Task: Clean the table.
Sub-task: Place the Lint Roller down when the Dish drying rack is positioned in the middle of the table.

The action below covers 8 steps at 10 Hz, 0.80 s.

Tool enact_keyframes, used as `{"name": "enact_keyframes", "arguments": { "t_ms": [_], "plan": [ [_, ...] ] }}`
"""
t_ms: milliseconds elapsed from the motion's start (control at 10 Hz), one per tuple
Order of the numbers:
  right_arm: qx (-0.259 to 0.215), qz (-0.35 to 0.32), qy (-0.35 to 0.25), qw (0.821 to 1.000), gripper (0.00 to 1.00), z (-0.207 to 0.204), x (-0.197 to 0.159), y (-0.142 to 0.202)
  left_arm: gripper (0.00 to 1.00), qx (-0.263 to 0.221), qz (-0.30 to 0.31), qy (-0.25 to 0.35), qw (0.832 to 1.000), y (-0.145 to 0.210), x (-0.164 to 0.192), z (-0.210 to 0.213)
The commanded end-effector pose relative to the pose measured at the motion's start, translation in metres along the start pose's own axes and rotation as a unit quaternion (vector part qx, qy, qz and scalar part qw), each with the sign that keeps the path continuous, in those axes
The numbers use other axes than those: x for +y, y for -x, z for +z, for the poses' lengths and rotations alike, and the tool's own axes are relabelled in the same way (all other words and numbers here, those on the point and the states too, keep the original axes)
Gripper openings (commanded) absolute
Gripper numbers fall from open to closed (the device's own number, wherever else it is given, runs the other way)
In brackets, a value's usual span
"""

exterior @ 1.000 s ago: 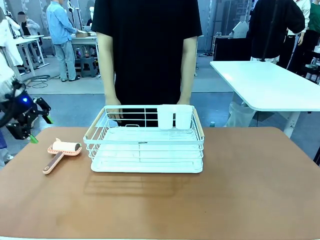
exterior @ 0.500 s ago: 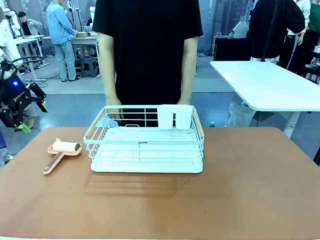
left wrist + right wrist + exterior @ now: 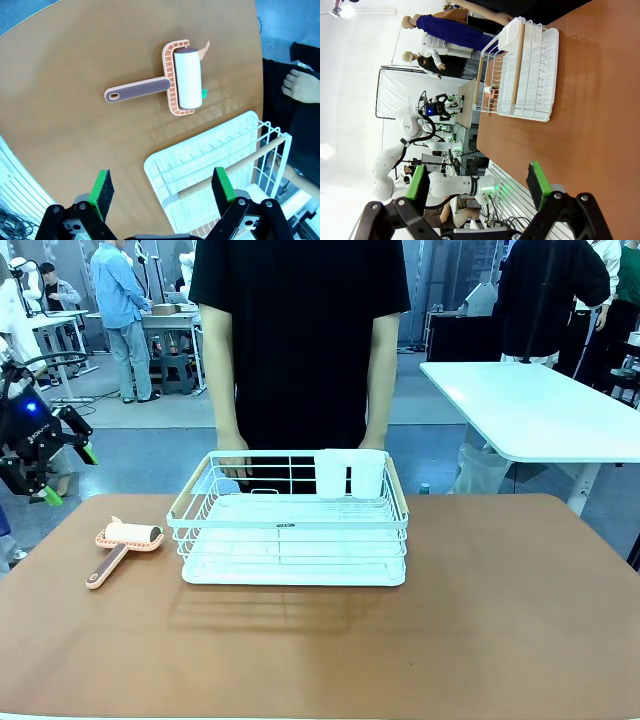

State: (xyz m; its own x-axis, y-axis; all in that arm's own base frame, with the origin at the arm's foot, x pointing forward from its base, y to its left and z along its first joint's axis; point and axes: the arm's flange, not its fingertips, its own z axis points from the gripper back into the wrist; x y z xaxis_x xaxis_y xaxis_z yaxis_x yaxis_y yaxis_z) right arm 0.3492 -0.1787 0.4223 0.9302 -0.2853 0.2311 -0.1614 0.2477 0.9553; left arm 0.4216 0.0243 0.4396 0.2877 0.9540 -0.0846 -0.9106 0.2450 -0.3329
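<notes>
Across the terracotta table (image 3: pixel 480 620), we face a person standing behind a white wire rack (image 3: pixel 293 530).

We see the rack at the table's middle, two white cups (image 3: pixel 350 473) at its far rim and the person's hands (image 3: pixel 232 462) resting there. Left of it lies a pink lint roller (image 3: pixel 122 543), apart from the rack. Our left gripper (image 3: pixel 62 472) hangs off the table's left edge, jaws spread wide, holding nothing. Our right gripper (image 3: pixel 476 184) also stands spread and empty above the table; its height is hard to judge. A white table (image 3: pixel 540 405) stands beyond.
</notes>
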Motion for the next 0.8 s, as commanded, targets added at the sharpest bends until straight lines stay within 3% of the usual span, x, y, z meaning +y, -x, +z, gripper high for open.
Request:
{"name": "enact_keyframes", "arguments": {
  "t_ms": [0,700],
  "plan": [
    [-0.002,-0.002,0.0,1.0,1.0,-0.0004,0.0036,-0.0003,1.0,-0.002,0.006,0.003,1.0,-0.0013,-0.0006,-0.0003],
    [-0.002,-0.002,0.0,1.0,1.0,-0.0004,0.0036,-0.0003,1.0,-0.002,0.006,0.003,1.0,-0.0013,-0.0006,-0.0003]
  ]
}}
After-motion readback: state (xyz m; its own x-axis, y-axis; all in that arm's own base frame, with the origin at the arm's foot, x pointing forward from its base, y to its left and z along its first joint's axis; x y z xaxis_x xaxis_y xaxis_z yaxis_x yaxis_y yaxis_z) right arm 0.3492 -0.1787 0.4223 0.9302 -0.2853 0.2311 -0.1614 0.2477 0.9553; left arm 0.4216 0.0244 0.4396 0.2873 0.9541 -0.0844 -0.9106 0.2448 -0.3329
